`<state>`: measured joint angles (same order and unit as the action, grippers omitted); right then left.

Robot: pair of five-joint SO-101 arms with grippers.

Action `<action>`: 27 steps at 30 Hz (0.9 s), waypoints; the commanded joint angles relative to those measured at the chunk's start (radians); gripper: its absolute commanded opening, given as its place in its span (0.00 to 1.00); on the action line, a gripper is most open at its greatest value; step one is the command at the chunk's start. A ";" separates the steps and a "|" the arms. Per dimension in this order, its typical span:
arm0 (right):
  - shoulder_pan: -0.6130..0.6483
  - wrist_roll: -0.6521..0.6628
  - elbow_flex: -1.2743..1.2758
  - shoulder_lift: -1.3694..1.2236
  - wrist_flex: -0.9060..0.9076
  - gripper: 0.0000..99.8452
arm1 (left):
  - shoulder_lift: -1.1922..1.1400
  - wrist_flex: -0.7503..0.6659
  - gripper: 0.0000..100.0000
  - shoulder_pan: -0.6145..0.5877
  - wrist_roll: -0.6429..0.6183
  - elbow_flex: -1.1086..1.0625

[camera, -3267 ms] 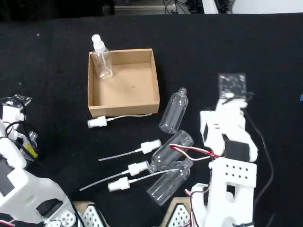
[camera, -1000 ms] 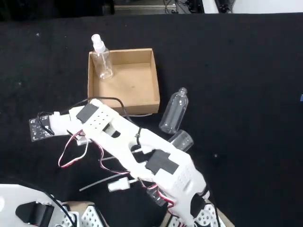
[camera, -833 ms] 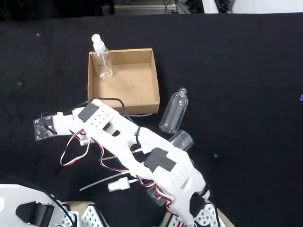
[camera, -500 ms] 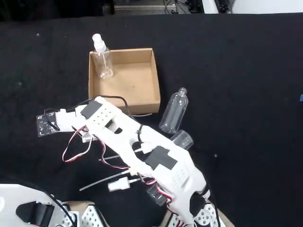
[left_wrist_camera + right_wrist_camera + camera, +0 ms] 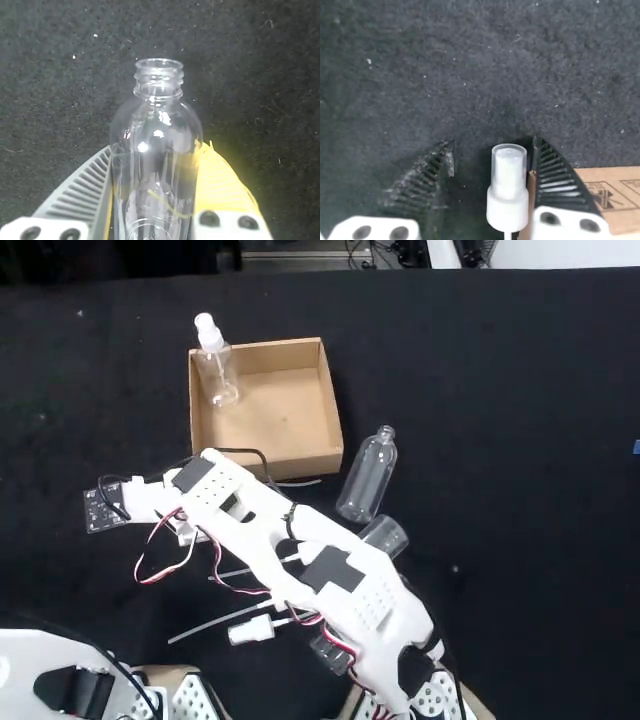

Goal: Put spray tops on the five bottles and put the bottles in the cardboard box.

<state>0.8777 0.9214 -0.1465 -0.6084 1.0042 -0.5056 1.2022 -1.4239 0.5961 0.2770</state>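
Note:
A clear bottle (image 5: pixel 157 130) without a top sits between the grey and yellow fingers of my left gripper (image 5: pixel 156 150), which is shut on it above the black cloth. My right arm reaches across the table, and its gripper (image 5: pixel 178 527) is low at the near left corner of the cardboard box (image 5: pixel 331 430). The right gripper (image 5: pixel 492 145) is open around a white spray top (image 5: pixel 507 192), which lies close to the finger (image 5: pixel 552 180) touching the box (image 5: pixel 610 197). One bottle with a spray top (image 5: pixel 214 365) leans in the box's far left corner.
A capless bottle (image 5: pixel 367 475) lies right of the box. Another bottle (image 5: pixel 382 536) and a third (image 5: pixel 328 650) show partly beside the right arm. A loose spray top (image 5: pixel 252 631) with its tube lies near the front. The left arm's base (image 5: pixel 60 680) fills the near left corner.
The right arm swung from its rest at the right across to the box's near left corner. In the last second its wrist crept toward the box, which shifted slightly away.

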 commanded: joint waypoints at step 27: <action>0.071 -0.371 0.232 0.271 -0.069 0.03 | 0.021 0.002 0.03 0.024 0.006 0.058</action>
<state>0.9406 0.6299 0.0560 -0.4227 1.0441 -0.5056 1.2022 -1.4208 0.5992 0.2770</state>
